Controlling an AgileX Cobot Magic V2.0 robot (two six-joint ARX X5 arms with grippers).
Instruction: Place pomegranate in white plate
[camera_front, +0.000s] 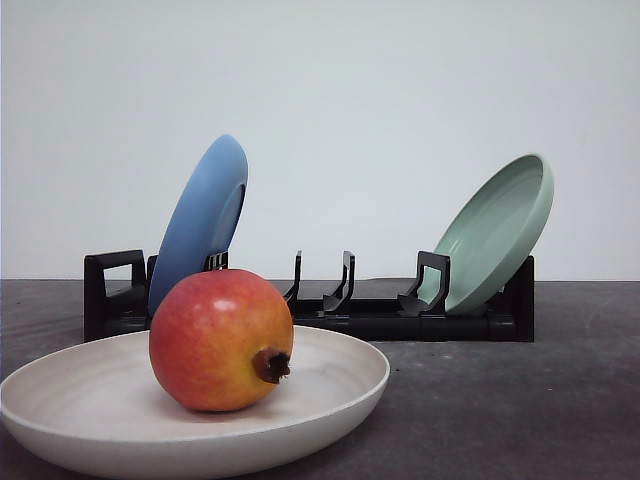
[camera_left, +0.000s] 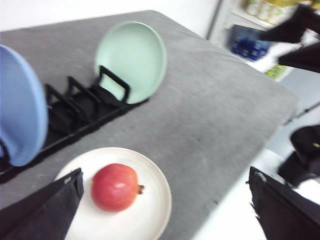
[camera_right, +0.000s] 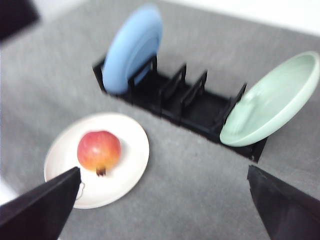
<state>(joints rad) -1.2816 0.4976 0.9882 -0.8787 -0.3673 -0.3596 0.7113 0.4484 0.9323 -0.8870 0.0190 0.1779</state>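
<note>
1. Three plates on show: a wide, shallow, matte off-white round plate (camera_front: 100, 425) lies flat on the grey table (camera_front: 520, 400), and the round red-to-yellow pomegranate (camera_front: 220, 338) rests inside it, dark calyx pointing toward 4 o'clock in the front view.
2. Behind, at 12 o'clock from the fruit, a black slotted dish rack (camera_front: 350, 305) holds a blue round plate (camera_front: 200, 220) tilted at its left end and a pale green round plate (camera_front: 495, 235) leaning at its right end.
3. Left gripper (camera_left: 165, 210): jaws spread wide, holding nothing, above the white plate.
4. Right gripper (camera_right: 165, 210): jaws spread wide too, empty.
</note>
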